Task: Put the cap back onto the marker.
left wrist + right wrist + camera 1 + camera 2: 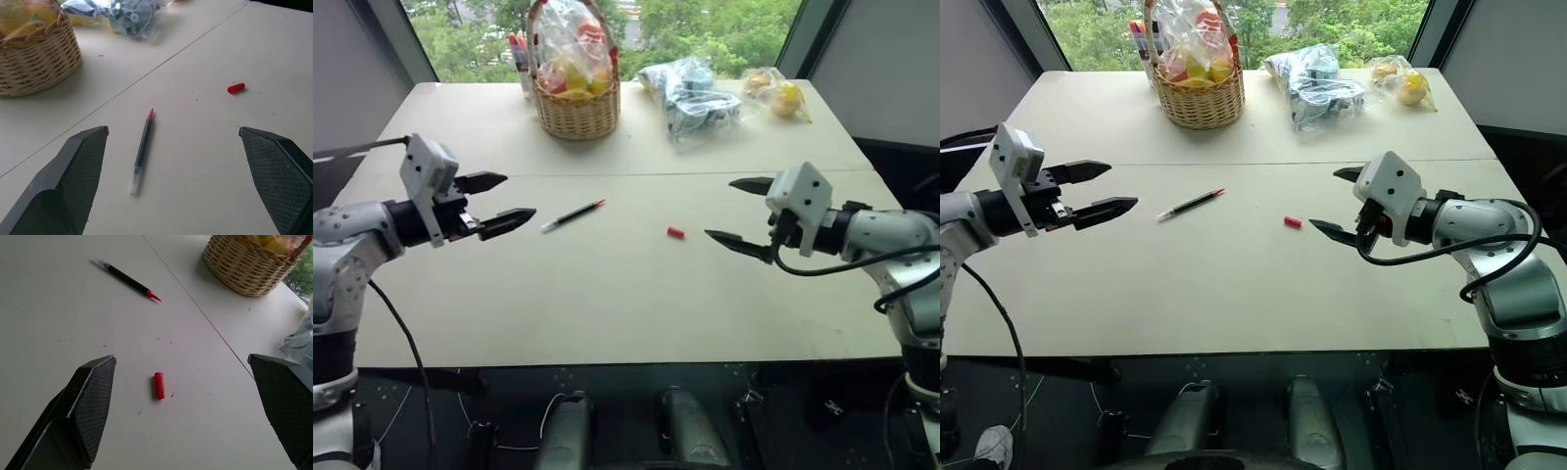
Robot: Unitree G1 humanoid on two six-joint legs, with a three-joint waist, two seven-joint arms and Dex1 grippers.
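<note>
The marker point(573, 214), a thin black stick with a pale rear end and a bare red tip, lies flat on the white table point(607, 294) left of centre. The small red cap point(675, 233) lies by itself to its right, apart from it. My left gripper point(496, 203) hovers above the table left of the marker, open and empty, pointing toward it. My right gripper point(737, 213) hovers right of the cap, open and empty. The left wrist view shows the marker point(142, 151) and cap point(235, 88); the right wrist view shows the cap point(159, 385) and marker point(128, 280).
A wicker basket point(576, 106) with wrapped fruit stands at the back of the table. Upright pens point(519, 54) stand beside it. A clear bag of dark items point(693, 98) and a bag of yellow fruit point(781, 96) lie at the back right.
</note>
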